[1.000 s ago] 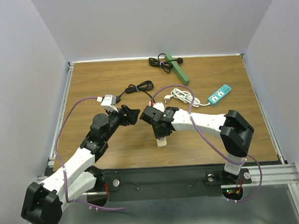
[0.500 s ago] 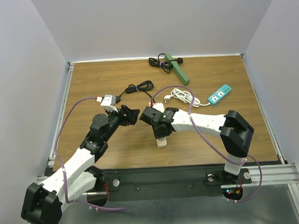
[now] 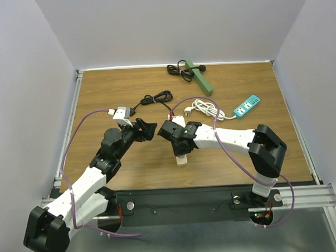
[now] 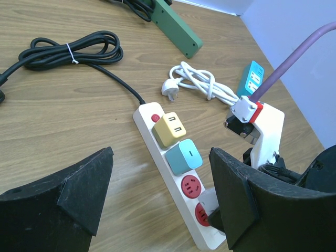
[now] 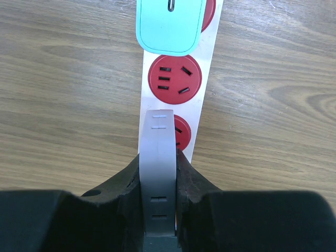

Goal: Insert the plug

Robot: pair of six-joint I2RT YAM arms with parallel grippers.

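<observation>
Right wrist view gives me what matters: the right gripper is clamped on a flat pale-grey plug, and the long white power strip runs straight away from it, leaning slightly right. The plug's flat body lies nearly along that same axis. It hangs over the nearest round red socket, covering its left half. Next along the strip is an uncovered red socket, then a teal square adapter already seated. I cannot tell whether the prongs touch the socket face — the plug hides them.

The left gripper is spread wide and carries nothing. From its camera the strip crosses diagonally between its fingers, with a yellow adapter nearer the corded end.

I judge this to be the right arm's move: nudge toward the socket's centre, then press down.
</observation>
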